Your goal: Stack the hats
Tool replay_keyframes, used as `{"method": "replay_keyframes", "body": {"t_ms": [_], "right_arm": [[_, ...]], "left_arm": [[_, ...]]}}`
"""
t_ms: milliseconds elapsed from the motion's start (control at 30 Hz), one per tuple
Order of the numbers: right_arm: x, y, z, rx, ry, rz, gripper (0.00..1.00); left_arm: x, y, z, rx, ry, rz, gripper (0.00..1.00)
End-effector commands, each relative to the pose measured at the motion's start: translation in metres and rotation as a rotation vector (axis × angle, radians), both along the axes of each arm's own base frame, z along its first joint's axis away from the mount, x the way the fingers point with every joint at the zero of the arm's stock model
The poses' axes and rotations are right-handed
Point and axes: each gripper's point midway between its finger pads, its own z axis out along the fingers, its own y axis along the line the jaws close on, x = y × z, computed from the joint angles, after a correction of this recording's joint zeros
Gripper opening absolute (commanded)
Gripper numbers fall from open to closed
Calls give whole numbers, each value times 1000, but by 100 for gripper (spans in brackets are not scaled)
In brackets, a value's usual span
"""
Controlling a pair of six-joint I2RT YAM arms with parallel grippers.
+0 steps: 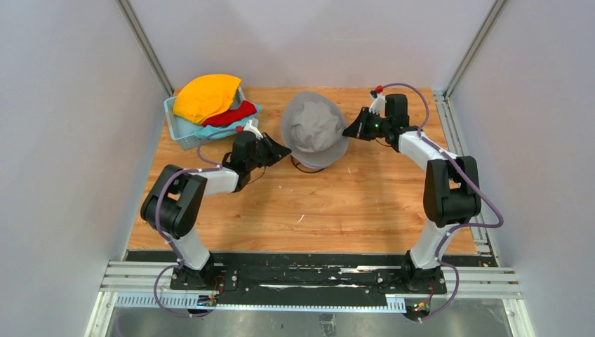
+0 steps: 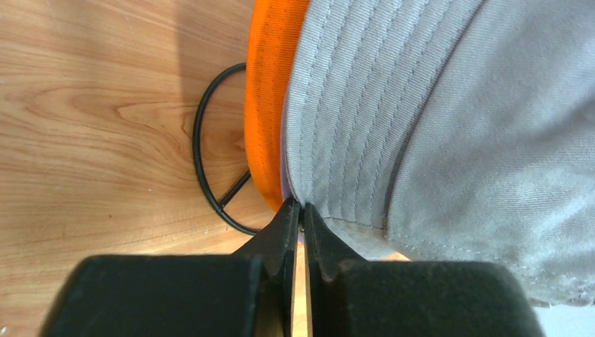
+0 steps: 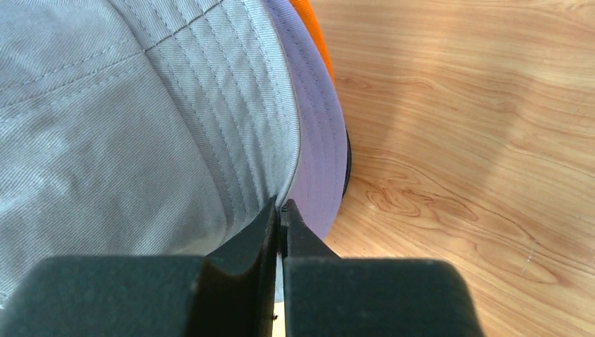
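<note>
Nipped shut on opposite brim edges, left gripper (image 2: 302, 210) and right gripper (image 3: 281, 207) hold the grey hat (image 1: 313, 126) squarely between them — it sits atop the lavender hat (image 3: 319, 140) and orange hat (image 2: 270, 105), over the wire stand (image 2: 202, 140).

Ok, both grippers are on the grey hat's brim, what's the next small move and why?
Probably open both and release. The grey hat already sits over the lavender hat and orange hat on the wire stand, with the left gripper and right gripper shut on opposite sides of its brim.

Six hats (image 1: 313, 126), one basket (image 1: 177, 132) — one stand (image 2: 208, 184)
</note>
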Motion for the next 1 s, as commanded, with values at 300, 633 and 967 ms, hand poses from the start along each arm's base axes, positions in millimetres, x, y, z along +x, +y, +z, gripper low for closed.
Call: {"method": "replay_keyframes", "body": {"t_ms": [300,633,967], "right_arm": [[26,6,48,-15,-160,33,11],[39,10,57,-6,-151,49,29],[59,14,59,4,-162,50,27]], "left_arm": [[-20,53,61,214,-119,111,39],[11,72,133,232,-212,279,53],[86,40,138,135,-255,176,61]]}}
